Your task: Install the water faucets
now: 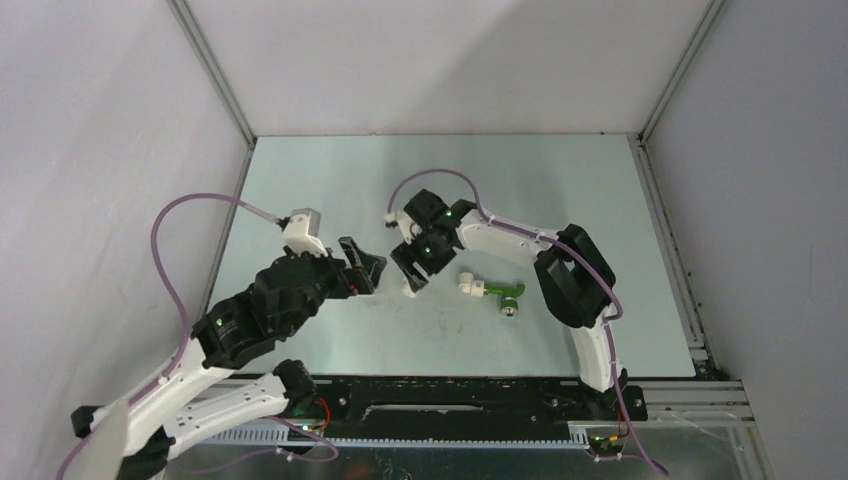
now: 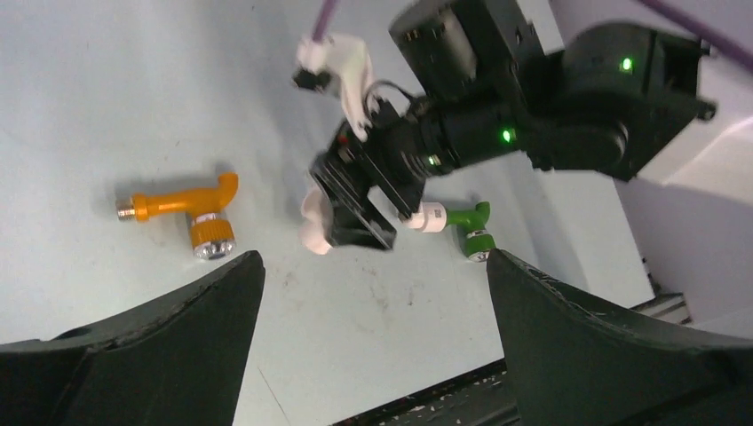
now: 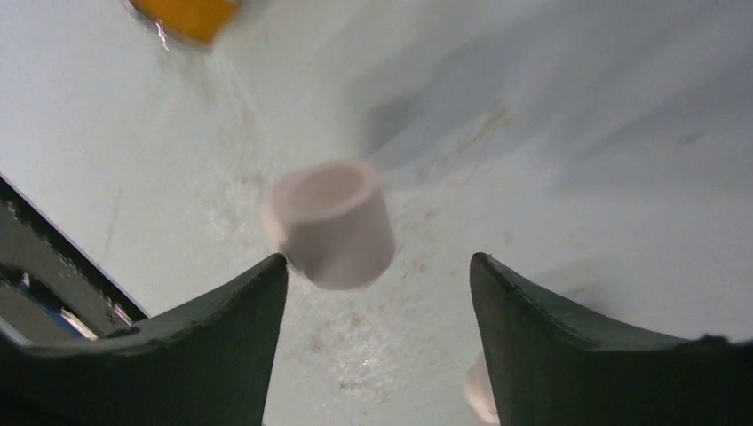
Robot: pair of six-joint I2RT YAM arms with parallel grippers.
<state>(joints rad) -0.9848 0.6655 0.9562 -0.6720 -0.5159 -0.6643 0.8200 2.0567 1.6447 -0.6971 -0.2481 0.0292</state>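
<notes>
Soft, even light from above falls on the pale table [image 1: 330,180], shadows faint and short, the overhead view crisp, while in the right wrist view the white fitting [image 3: 330,224] and the orange faucet [image 3: 186,13] smear into blur.

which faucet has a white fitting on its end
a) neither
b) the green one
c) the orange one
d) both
b: the green faucet lies on the table with a white fitting on its end, while the orange faucet shows a bare metal thread.
</notes>
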